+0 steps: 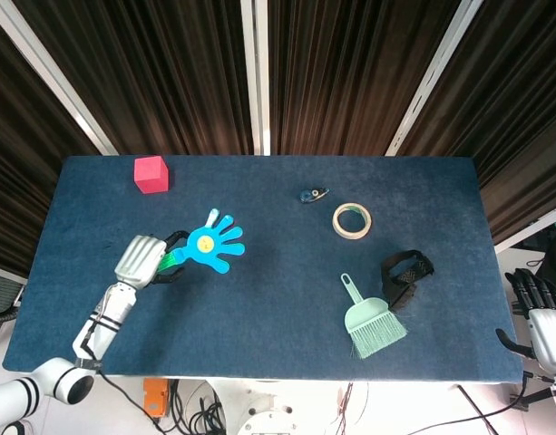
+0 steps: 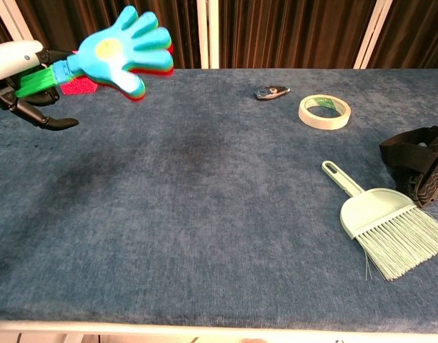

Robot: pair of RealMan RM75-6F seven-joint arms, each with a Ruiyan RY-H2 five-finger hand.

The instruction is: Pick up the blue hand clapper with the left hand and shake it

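Observation:
The blue hand clapper [image 1: 209, 244] has a blue palm, a green handle and red and green layers behind it. My left hand [image 1: 140, 261] grips the green handle and holds the clapper [image 2: 124, 50] in the air above the table's left side, its palm tilted up. In the chest view the left hand [image 2: 22, 78] sits at the far left edge, fingers curled round the handle. My right hand [image 1: 539, 306] hangs off the table's right edge in the head view, holding nothing, fingers apart.
A red cube [image 1: 151, 174] stands at the back left. A small blue clip [image 1: 312, 195] and a tape roll [image 1: 351, 219] lie at the back centre. A mint dustpan brush [image 1: 371, 321] and a black strap [image 1: 405, 275] lie at the right.

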